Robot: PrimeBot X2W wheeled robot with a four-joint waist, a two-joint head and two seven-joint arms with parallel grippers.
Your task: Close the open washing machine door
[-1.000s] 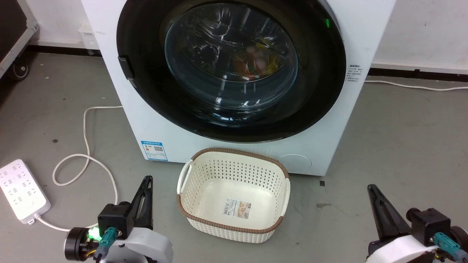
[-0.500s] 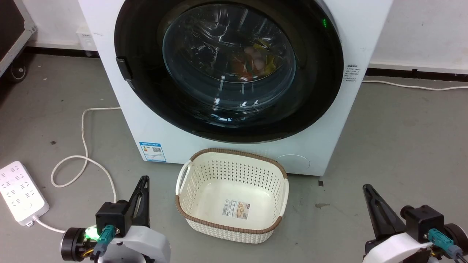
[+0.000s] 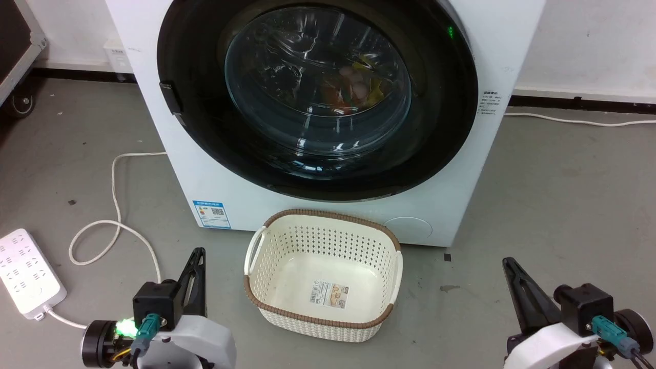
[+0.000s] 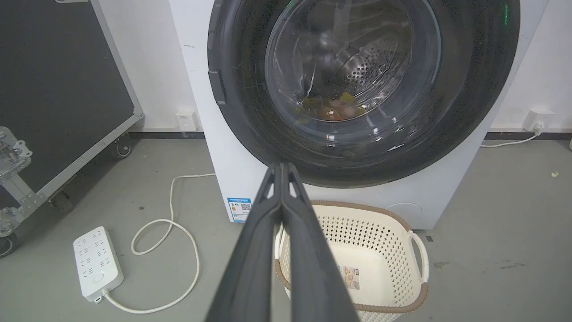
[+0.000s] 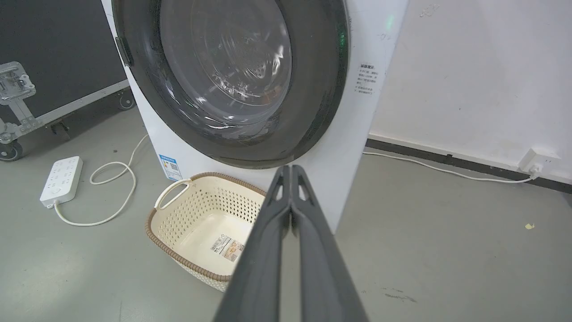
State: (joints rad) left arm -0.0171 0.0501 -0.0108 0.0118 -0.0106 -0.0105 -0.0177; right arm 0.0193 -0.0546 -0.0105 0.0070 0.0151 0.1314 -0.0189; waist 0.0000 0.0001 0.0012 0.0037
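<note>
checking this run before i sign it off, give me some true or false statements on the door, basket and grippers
The washing machine door lies flush against the washing machine, covering the drum. True.
The left gripper grips the basket handle. False: its jaws are shut on nothing, apart from the basket.
The basket holds clothes. False: it holds just a label.
A white power strip lies on the floor on the robot's left. True.
The right gripper has its jaws wide open. False: they are pressed together.

Basket (image 3: 307, 328) just before washing machine (image 3: 205, 174); cable (image 3: 114, 179), power strip (image 3: 28, 274) clutter left floor.
</note>
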